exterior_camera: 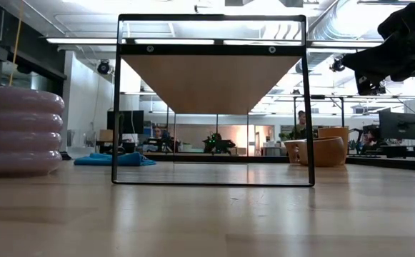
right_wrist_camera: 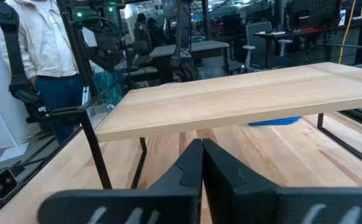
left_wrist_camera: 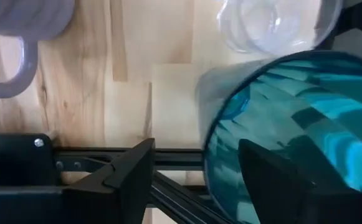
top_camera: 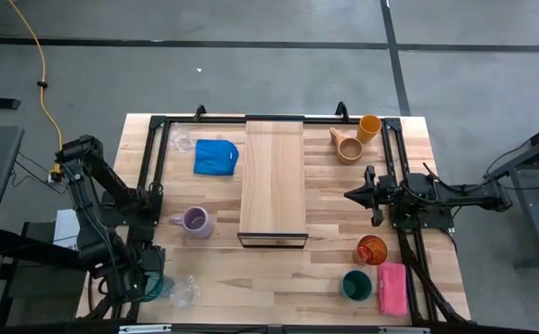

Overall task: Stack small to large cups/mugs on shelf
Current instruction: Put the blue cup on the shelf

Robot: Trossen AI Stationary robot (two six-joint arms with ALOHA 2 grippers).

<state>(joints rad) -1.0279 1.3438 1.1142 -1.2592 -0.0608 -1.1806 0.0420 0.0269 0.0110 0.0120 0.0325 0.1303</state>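
Observation:
My left gripper [top_camera: 148, 281] is open at the table's near left corner, at the teal tumbler [left_wrist_camera: 293, 124]. One finger [left_wrist_camera: 274, 180] shows within the tumbler's outline and the other [left_wrist_camera: 131, 171] stands outside its wall. A clear glass [top_camera: 184, 292] stands just beside it. The lavender mug [top_camera: 198, 221] stands left of the shelf [top_camera: 274, 181]. A second clear glass [top_camera: 181, 141] stands at the far left. The tan mug [top_camera: 348, 147] and orange cup [top_camera: 369, 128] are at the far right. The red cup [top_camera: 372, 249] and dark green cup [top_camera: 356, 285] are at the near right. My right gripper [top_camera: 351, 196] is shut and empty, right of the shelf. My left gripper comes at the teal tumbler from above, with the tumbler's wall [left_wrist_camera: 209, 143] between its open fingers. I cannot tell whether either finger touches it. The tumbler stands on the table.
A blue cloth [top_camera: 215, 156] lies left of the shelf's far end. A pink sponge [top_camera: 391, 288] lies by the green cup. Black rails [top_camera: 153, 176] run along both sides of the table. A person [right_wrist_camera: 40, 56] stands beyond the table.

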